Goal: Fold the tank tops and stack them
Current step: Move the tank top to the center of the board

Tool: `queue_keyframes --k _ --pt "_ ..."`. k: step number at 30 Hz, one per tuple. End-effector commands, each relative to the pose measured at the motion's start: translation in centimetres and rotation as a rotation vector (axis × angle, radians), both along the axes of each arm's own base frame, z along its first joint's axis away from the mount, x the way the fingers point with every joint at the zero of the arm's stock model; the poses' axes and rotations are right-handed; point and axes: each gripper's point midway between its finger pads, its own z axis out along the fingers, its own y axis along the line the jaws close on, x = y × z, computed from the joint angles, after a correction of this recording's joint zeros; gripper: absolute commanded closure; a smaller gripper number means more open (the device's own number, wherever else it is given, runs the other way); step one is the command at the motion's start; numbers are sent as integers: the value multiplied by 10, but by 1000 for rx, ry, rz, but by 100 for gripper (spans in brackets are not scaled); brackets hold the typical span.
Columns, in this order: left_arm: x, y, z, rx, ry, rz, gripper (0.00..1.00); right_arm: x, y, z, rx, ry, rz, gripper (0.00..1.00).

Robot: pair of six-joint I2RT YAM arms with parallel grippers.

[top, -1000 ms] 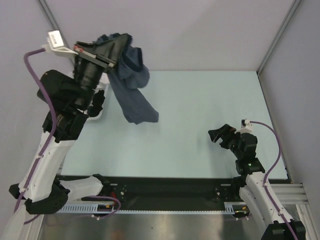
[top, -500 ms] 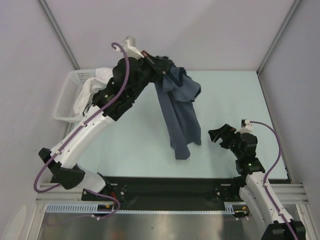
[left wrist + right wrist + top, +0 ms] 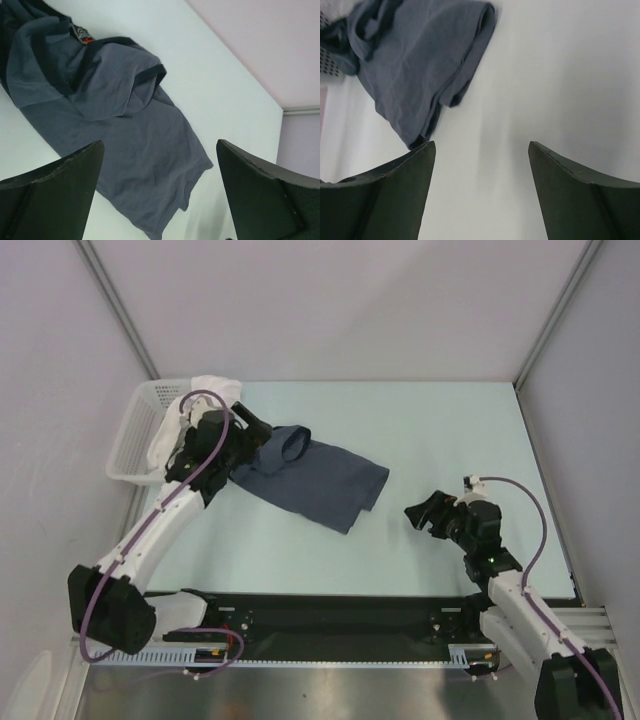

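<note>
One slate-blue tank top (image 3: pixel 320 482) lies rumpled (near the basket (image 3: pixel 128 448)) on the table (image 3: pixel 460 430).

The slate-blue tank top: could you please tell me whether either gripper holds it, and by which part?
Nothing is held: the left gripper is open above the tank top on the table; the right gripper is open, clear of it.

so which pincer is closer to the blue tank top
Left. The left pincer is open right at the collar end of the tank top; the right pincer sits apart, beyond its hem end.
</note>
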Motion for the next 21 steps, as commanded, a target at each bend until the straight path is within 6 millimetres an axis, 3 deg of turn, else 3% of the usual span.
queue_keyframes --k 1,3,4,5,7,8,10,11,13,14,16,18,19,21 --pt "-16 2 67 14 -215 -66 0 13 15 12 -37 -36 57 19" --pt "-25 5 69 59 -215 -93 0 14 23 7 -50 -13 85 21" --pt "-32 5 72 65 -225 -111 0 20 26 13 -51 -14 90 22" --pt "-38 1 64 78 -214 -159 0 24 24 4 -67 30 77 24" --pt "-48 -6 65 64 -244 -211 0 35 25 15 -80 43 63 27" --pt "-54 -10 49 64 -221 -242 0 42 20 13 -99 63 25 28" --pt "-64 -20 41 43 -227 -308 0 52 18 16 -111 73 -3 28" --pt "-68 -27 27 29 -225 -350 0 64 18 30 -110 47 -25 28" --pt "-70 -32 20 33 -256 -382 0 78 20 25 -126 86 -33 28" --pt "-74 -33 1 43 -226 -391 0 92 24 35 -125 77 -35 28" --pt "-75 -32 -12 62 -211 -396 0 104 29 13 -147 170 -23 28" --pt "-80 -35 -30 88 -184 -429 0 116 41 17 -118 185 18 32" --pt "-83 -36 -32 96 -187 -442 0 114 47 3 -113 225 43 35" --pt "-92 -42 -42 134 -187 -486 0 102 65 -6 -102 242 109 38"
